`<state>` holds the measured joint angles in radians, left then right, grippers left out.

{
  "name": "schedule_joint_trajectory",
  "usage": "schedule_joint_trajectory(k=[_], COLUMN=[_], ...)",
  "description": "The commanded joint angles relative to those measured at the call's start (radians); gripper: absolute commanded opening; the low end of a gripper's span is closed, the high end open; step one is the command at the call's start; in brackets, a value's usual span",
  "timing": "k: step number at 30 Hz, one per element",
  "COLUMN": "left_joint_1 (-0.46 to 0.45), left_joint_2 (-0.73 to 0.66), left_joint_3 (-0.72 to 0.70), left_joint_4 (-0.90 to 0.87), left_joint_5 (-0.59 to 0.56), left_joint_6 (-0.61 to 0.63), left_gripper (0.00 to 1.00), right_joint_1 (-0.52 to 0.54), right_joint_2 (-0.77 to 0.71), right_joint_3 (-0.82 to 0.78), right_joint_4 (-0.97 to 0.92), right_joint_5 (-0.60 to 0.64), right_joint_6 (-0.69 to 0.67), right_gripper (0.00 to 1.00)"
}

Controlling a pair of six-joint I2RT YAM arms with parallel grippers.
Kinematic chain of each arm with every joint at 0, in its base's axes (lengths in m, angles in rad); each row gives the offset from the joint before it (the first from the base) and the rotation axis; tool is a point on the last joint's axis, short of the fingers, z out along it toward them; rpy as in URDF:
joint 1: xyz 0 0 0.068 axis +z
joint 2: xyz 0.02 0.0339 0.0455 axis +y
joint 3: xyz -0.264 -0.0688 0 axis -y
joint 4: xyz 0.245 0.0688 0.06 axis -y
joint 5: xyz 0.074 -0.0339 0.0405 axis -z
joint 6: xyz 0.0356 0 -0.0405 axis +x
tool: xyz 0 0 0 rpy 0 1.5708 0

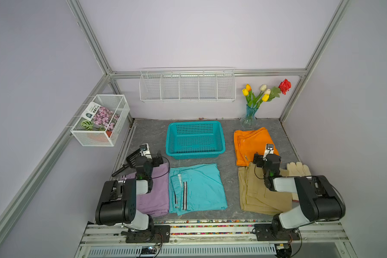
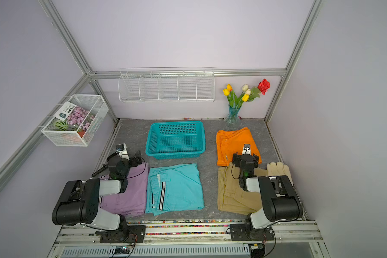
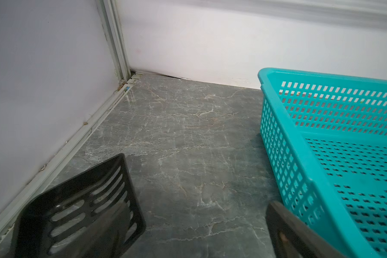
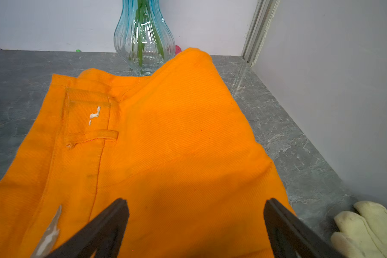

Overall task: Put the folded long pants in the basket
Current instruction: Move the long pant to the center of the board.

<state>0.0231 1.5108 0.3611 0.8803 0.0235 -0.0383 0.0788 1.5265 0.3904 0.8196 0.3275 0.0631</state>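
The teal basket stands at the middle back of the table with nothing in it. Four folded long pants lie flat in both top views: lilac, teal striped, khaki and orange. My left gripper hovers open over the lilac pair's far edge, left of the basket; in the left wrist view only bare table shows between its fingers. My right gripper hangs open just above the orange pair, holding nothing.
A cream glove lies right of the khaki pair. A glass vase of flowers stands behind the orange pair. A white wire rack hangs on the back wall, a mesh box on the left wall.
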Motion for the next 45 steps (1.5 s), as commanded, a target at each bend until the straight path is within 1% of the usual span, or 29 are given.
schedule_joint_trajectory(k=[1, 21, 24, 26, 27, 28, 29, 30, 31, 32, 33, 34, 36, 37, 38, 39, 40, 42, 43, 44, 45], left_joint_1=[-0.004, -0.003, -0.005, -0.004, -0.004, -0.003, -0.003, -0.003, -0.003, -0.003, -0.003, -0.003, -0.003, -0.004, -0.003, 0.003, 0.014, 0.017, 0.017, 0.017, 0.017], left_joint_2=[-0.008, -0.009, -0.009, -0.01, -0.016, -0.041, -0.083, -0.127, -0.19, -0.24, -0.288, -0.342, -0.442, -0.497, -0.553, -0.589, -0.625, -0.647, -0.646, -0.637, -0.623], left_joint_3=[0.014, 0.014, 0.013, 0.011, 0.013, 0.023, 0.045, 0.083, 0.139, 0.173, 0.17, 0.143, 0.097, 0.092, 0.115, 0.146, 0.182, 0.223, 0.248, 0.273, 0.295], left_joint_4=[-0.008, -0.006, -0.005, -0.002, 0.004, -0.018, -0.103, -0.197, -0.374, -0.468, -0.5, -0.496, -0.49, -0.523, -0.62, -0.721, -0.803, -0.871, -0.918, -0.982, -1.051], left_joint_5=[-0.004, -0.005, -0.005, -0.007, -0.021, -0.039, -0.065, -0.111, -0.166, -0.206, -0.213, -0.218, -0.252, -0.283, -0.307, -0.285, -0.205, 0.006, 0.107, 0.182, 0.226], left_joint_6=[0.017, 0.018, 0.018, 0.023, 0.024, 0.02, 0.002, -0.026, -0.095, -0.123, -0.135, -0.16, -0.244, -0.302, -0.377, -0.44, -0.492, -0.553, -0.599, -0.655, -0.715], left_gripper=[1.0, 1.0, 1.0, 1.0, 1.0, 1.0, 1.0, 1.0, 1.0, 1.0, 1.0, 1.0, 1.0, 1.0, 1.0, 1.0, 1.0, 1.0, 1.0, 1.0, 1.0], right_joint_1=[0.002, 0.003, 0.013, 0.015, 0.025, 0.034, 0.036, 0.035, 0.037, 0.038, 0.038, 0.039, 0.045, 0.05, 0.057, 0.064, 0.078, 0.126, 0.164, 0.219, 0.272], right_joint_2=[-0.004, -0.006, -0.04, -0.083, -0.117, -0.172, -0.224, -0.252, -0.287, -0.315, -0.336, -0.358, -0.4, -0.422, -0.44, -0.453, -0.464, -0.468, -0.46, -0.446, -0.436], right_joint_3=[0.009, 0.005, -0.014, -0.009, 0.012, 0.054, 0.105, 0.138, 0.182, 0.211, 0.228, 0.243, 0.27, 0.301, 0.336, 0.362, 0.382, 0.406, 0.412, 0.416, 0.422], right_joint_4=[-0.002, 0.002, 0.015, -0.002, -0.07, -0.198, -0.367, -0.444, -0.554, -0.643, -0.699, -0.737, -0.777, -0.826, -0.889, -0.936, -0.974, -1.036, -1.05, -1.064, -1.079], right_joint_5=[-0.003, -0.005, -0.033, -0.008, 0.027, 0.049, 0.059, 0.077, 0.084, 0.071, 0.041, -0.008, -0.147, -0.211, -0.268, -0.321, -0.377, -0.473, -0.55, -0.605, -0.626], right_joint_6=[0.001, -0.002, -0.038, -0.043, -0.039, -0.024, 0.025, 0.067, 0.133, 0.189, 0.225, 0.255, 0.257, 0.272, 0.306, 0.342, 0.391, 0.49, 0.512, 0.516, 0.515], right_gripper=[0.99, 0.99, 0.99, 0.99, 0.99, 0.99, 0.99, 0.99, 0.99, 0.99, 0.99, 0.99, 0.99, 0.99, 0.99, 0.99, 0.99, 0.99, 0.99, 0.99, 0.99])
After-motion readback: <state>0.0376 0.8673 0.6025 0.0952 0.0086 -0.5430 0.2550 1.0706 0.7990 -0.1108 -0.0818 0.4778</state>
